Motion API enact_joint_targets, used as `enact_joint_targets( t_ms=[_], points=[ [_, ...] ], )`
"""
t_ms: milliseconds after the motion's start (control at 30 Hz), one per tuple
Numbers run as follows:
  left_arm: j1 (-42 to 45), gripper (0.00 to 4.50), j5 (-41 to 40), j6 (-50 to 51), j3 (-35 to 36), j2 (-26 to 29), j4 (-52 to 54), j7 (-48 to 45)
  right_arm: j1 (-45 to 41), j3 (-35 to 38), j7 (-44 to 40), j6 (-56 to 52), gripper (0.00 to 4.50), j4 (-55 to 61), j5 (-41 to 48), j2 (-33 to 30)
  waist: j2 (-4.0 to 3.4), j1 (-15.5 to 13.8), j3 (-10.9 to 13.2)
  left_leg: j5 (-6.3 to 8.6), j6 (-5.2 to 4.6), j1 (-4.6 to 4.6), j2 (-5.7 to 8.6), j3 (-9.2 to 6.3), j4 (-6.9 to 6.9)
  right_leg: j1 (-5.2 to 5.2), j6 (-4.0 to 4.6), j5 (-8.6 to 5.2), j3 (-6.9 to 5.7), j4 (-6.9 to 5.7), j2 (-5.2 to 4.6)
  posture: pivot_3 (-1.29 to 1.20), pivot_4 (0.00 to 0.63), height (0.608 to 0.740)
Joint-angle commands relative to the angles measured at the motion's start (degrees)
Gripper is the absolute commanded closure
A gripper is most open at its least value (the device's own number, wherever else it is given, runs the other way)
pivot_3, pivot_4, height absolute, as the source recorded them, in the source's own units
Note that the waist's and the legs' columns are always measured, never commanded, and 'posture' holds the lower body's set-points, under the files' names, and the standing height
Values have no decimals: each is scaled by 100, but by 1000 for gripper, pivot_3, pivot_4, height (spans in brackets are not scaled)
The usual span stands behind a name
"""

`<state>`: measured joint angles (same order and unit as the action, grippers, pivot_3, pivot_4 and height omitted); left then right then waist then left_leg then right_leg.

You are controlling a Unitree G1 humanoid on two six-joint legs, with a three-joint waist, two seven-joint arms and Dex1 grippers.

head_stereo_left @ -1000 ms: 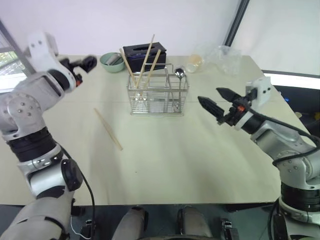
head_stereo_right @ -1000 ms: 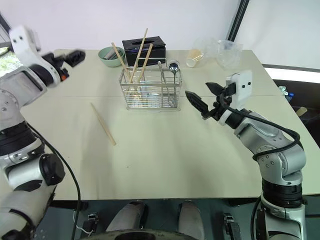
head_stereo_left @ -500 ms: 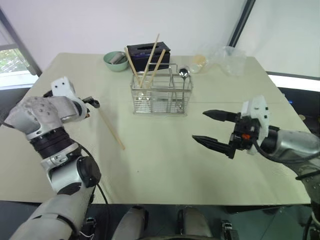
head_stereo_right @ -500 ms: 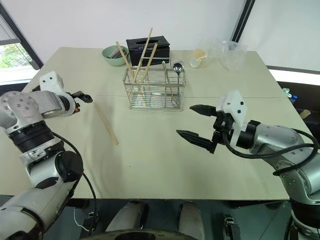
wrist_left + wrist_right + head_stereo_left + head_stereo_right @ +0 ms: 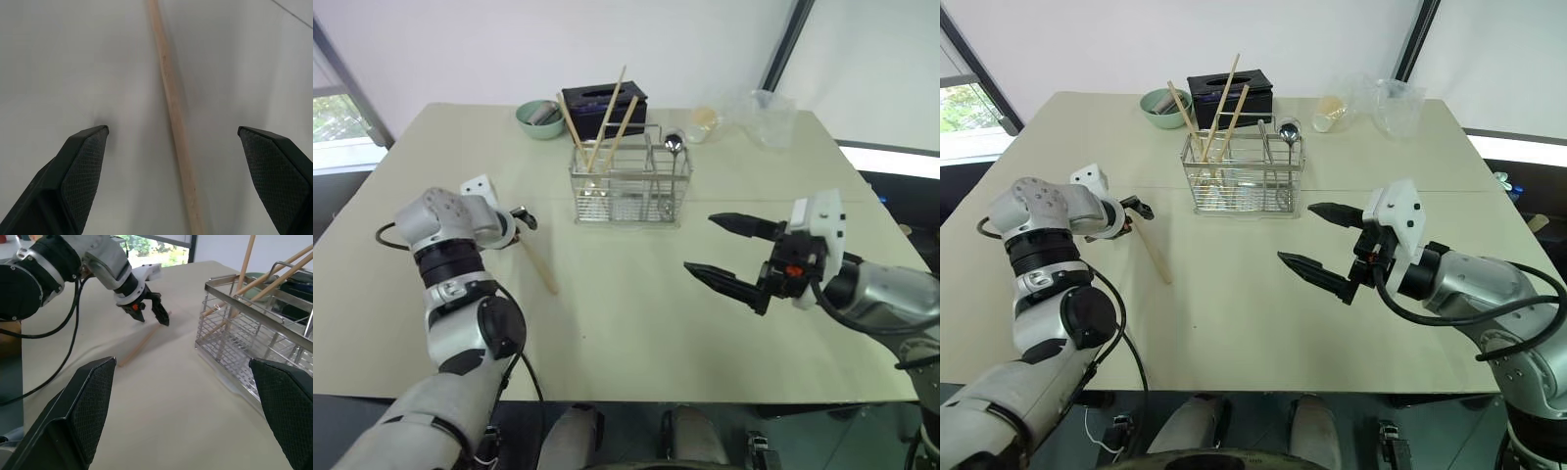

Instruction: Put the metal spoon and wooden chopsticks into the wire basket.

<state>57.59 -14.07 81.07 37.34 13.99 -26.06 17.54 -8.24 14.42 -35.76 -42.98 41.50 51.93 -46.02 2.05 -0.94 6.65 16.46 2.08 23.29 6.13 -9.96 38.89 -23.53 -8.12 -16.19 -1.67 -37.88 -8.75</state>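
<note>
- Since a second ago the left hand (image 5: 523, 217) has dropped from high at the counter's far left corner to just above the loose chopstick, and the right hand (image 5: 722, 250) has drawn back from the wire basket toward the counter's near right.
- The left hand is open, its two black fingers (image 5: 78, 166) spread wide to either side of the loose chopstick (image 5: 172, 112), gripping nothing; whether the tips touch the counter (image 5: 636, 323) I cannot tell.
- The loose chopstick (image 5: 536, 259) lies flat on the counter, at about 8 o'clock from the wire basket (image 5: 628, 186) and apart from it, running from 11 o'clock to 5 o'clock.
- The right hand is open too, fingers wide apart and empty, hanging over the counter at about 4 o'clock from the basket, well apart from it.
- The wire basket stands upright in the far middle of the counter.
- Three wooden chopsticks (image 5: 605, 119) lean in the basket's left compartment, tips fanned out above the rim.
- The metal spoon (image 5: 672, 147) stands in the right compartment, bowl up.
- A dark tissue box (image 5: 603, 102) sits just behind the basket at 12 o'clock; a green bowl (image 5: 539, 118) is at 10 o'clock.
- Clear plastic cups (image 5: 766, 108) sit near the far right corner, at 2 o'clock.
</note>
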Motion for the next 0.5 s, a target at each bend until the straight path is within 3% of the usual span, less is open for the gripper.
enact_joint_targets(
  t_ms=[33,200,233,300,500],
  points=[
    [172,40,77,-319,91,89,-451,59,-71,18,23,160,0,197,-18,10,0,1,0,0,0,-2,0,0,0,1,-2,1,0,-1,1,0,150,643],
    [238,40,50,-630,96,212,-917,35,-252,45,102,129,0,115,43,-6,-6,5,0,6,10,-23,-3,-1,-1,17,-7,1,-1,-2,4,0,150,643],
    [244,270,40,-676,104,235,-977,37,-268,40,120,127,0,106,36,-1,-6,5,0,6,10,-28,-4,-1,-1,20,-7,1,-1,-2,5,0,150,643],
    [253,903,16,-745,136,258,-1057,68,-284,33,150,126,0,96,34,15,-8,6,0,6,11,-35,-5,-1,-2,23,-7,1,0,-3,6,0,150,643],
    [298,3992,-44,-859,266,242,-1179,205,-255,36,192,167,0,75,7,35,-8,-119,0,5,8,-34,-2,-1,-2,16,-8,1,0,-2,3,0,150,643]
  ],
)
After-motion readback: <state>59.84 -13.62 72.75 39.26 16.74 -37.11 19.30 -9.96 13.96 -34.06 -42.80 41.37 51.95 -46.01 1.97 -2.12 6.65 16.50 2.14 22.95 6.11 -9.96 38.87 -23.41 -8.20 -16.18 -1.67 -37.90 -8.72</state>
